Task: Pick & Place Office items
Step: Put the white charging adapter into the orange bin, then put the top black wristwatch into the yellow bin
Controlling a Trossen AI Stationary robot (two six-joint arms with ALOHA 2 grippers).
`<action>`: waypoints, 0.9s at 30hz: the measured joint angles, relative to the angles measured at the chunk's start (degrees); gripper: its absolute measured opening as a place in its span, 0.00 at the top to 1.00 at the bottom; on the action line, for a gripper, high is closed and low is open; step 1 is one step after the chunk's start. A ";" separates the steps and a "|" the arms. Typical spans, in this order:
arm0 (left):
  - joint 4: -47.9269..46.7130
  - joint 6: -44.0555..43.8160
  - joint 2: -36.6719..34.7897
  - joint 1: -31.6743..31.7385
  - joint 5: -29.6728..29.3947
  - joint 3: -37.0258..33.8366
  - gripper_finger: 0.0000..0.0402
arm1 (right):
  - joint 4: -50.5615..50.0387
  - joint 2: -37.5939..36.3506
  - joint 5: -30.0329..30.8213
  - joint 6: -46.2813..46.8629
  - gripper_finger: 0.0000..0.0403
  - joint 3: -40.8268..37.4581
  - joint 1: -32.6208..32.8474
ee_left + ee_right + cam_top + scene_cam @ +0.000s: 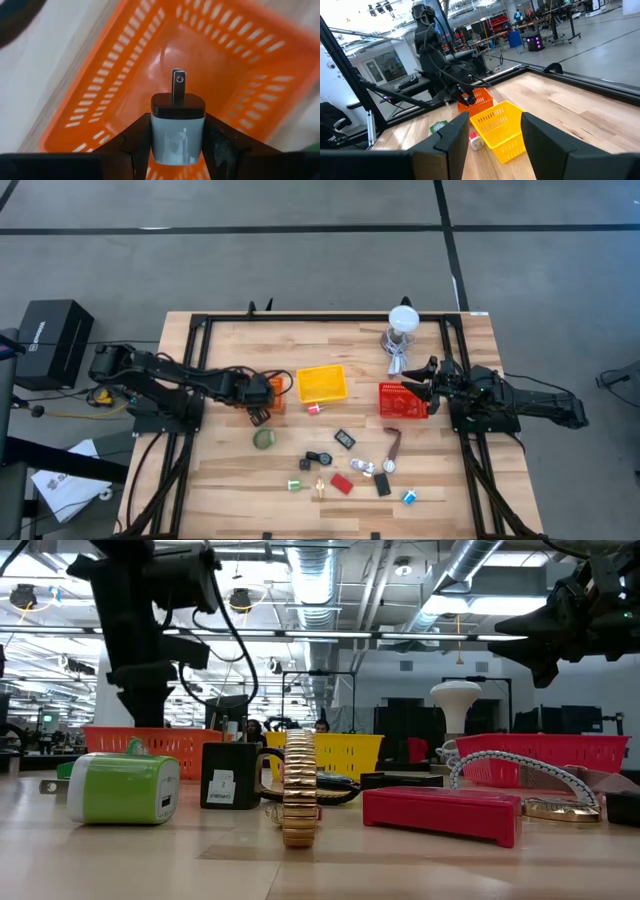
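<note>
Hovering above the orange bin (210,65), the left pincer (177,145) is clamped on a small plug charger (177,125), light, stiff, slick-sided, best pinched across its flat flanks, while the right pincer (492,140) waits apart over the red bin (402,401).

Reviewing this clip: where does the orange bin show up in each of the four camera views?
High view: orange bin left of centre, mostly hidden under the left gripper.
Low view: at left in the background.
Left wrist view: fills the picture, below the held charger plug.
Right wrist view: centre.
Shared landmark: the yellow bin beside it.
</note>
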 joint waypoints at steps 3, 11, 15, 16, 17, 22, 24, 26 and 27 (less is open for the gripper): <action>0.22 0.00 0.00 0.90 0.00 -1.02 0.65 | 0.00 0.00 0.00 0.00 0.58 0.00 -0.01; 0.56 0.00 0.00 1.89 0.01 -1.74 0.57 | 0.00 0.00 0.00 0.00 0.58 0.00 0.02; 0.72 0.00 0.00 1.89 0.00 -1.74 0.51 | 0.00 0.00 0.00 0.00 0.58 0.00 0.02; 0.75 0.00 0.00 1.89 0.02 -1.74 0.50 | -0.02 0.00 0.00 0.00 0.58 0.00 0.02; 0.80 0.00 0.00 1.89 0.02 -1.74 0.49 | -0.01 0.00 0.00 0.00 0.58 0.00 0.04; 1.12 0.00 -0.95 1.89 0.02 -1.74 0.47 | 0.55 0.00 0.00 0.00 0.58 0.00 0.02; 1.16 -0.01 -2.24 1.89 0.03 -1.74 0.47 | 1.17 0.02 -0.08 0.00 0.58 0.00 0.17; 1.39 -0.01 -4.12 1.89 0.03 -1.74 0.47 | 1.94 0.02 -0.15 -0.04 0.59 0.00 0.74; 1.54 -0.01 -5.17 1.89 0.02 -1.74 0.47 | 2.33 0.02 -0.17 -0.12 0.59 0.00 1.13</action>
